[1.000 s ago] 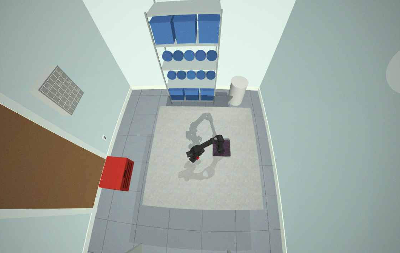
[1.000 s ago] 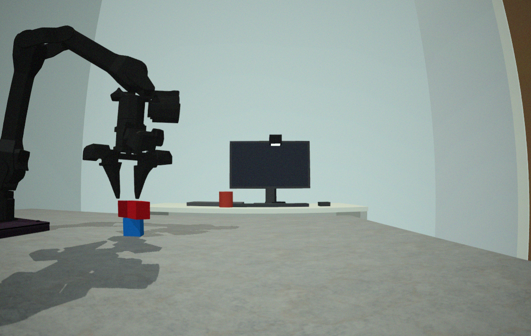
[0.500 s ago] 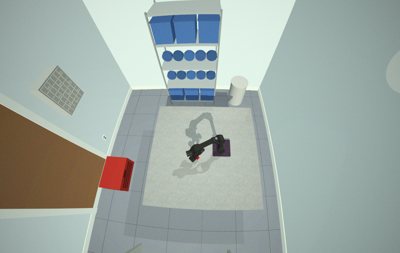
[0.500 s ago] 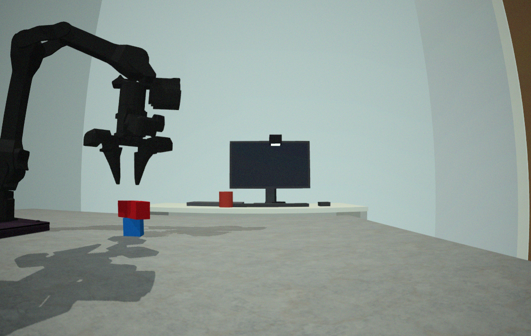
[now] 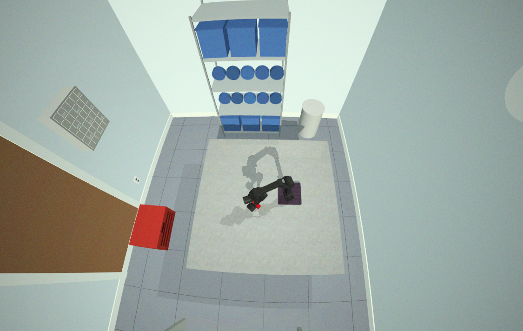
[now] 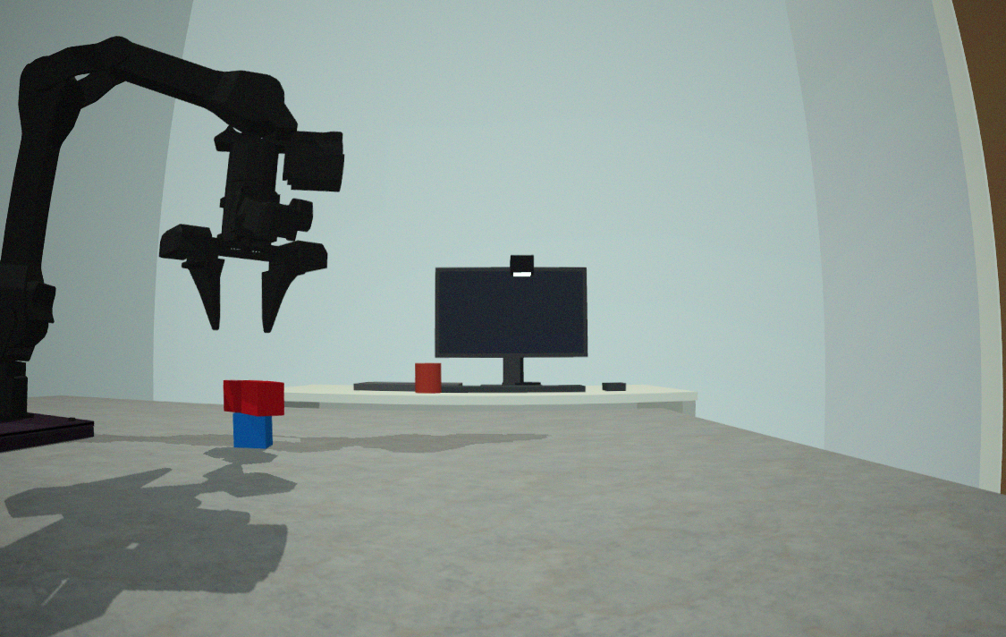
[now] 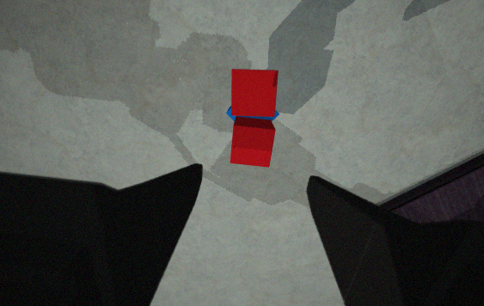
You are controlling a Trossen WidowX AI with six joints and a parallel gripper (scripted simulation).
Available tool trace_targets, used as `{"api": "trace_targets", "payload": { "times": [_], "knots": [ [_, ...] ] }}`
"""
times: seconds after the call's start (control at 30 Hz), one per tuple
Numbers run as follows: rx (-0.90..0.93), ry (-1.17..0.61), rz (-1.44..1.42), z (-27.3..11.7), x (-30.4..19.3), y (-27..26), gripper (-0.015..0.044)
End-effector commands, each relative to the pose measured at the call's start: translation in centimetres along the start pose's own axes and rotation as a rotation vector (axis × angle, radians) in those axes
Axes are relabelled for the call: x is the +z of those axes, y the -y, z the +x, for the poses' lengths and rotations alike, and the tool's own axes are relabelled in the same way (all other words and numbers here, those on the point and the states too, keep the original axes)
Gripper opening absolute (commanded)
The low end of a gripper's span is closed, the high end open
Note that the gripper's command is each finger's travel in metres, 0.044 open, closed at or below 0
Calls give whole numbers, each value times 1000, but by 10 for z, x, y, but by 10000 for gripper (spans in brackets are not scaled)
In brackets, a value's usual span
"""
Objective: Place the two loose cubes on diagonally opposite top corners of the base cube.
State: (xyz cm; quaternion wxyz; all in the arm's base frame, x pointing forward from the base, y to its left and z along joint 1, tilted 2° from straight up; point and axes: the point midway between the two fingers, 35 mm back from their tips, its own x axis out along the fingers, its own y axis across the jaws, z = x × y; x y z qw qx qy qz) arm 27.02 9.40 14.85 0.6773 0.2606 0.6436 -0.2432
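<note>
Two red cubes sit side by side on top of the blue base cube (image 6: 252, 431) (image 7: 276, 114). In the wrist view the far red cube (image 7: 254, 92) and the near red cube (image 7: 252, 143) meet over the base, and only its two side corners show. I cannot tell the gap between them. In the exterior view the red cubes (image 6: 253, 397) look level and overhang the base on both sides. In the top view only a bit of the red cubes (image 5: 257, 206) shows beside the arm. My gripper (image 6: 240, 328) (image 7: 254, 177) (image 5: 251, 207) is open, empty, and well above the cubes.
The arm's dark purple base plate (image 5: 294, 197) (image 6: 8, 431) (image 7: 464, 189) lies near the cubes. A desk with a monitor (image 6: 511, 312) and a red cup (image 6: 427, 377) stands far behind. A shelf (image 5: 247, 69), a white cylinder (image 5: 310, 118) and a red cabinet (image 5: 152, 227) stand around the mat.
</note>
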Motion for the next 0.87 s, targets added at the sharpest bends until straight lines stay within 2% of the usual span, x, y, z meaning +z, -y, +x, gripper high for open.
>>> {"api": "trace_targets", "payload": {
  "times": [0.0,0.17,0.43,0.83],
  "knots": [
    [3,2,0,-5,0,-1,389],
    [3,1,0,-5,-6,-6,400],
    [7,-6,0,-7,-90,-56,400],
    [7,-7,0,-7,-92,-56,400]
  ]
}}
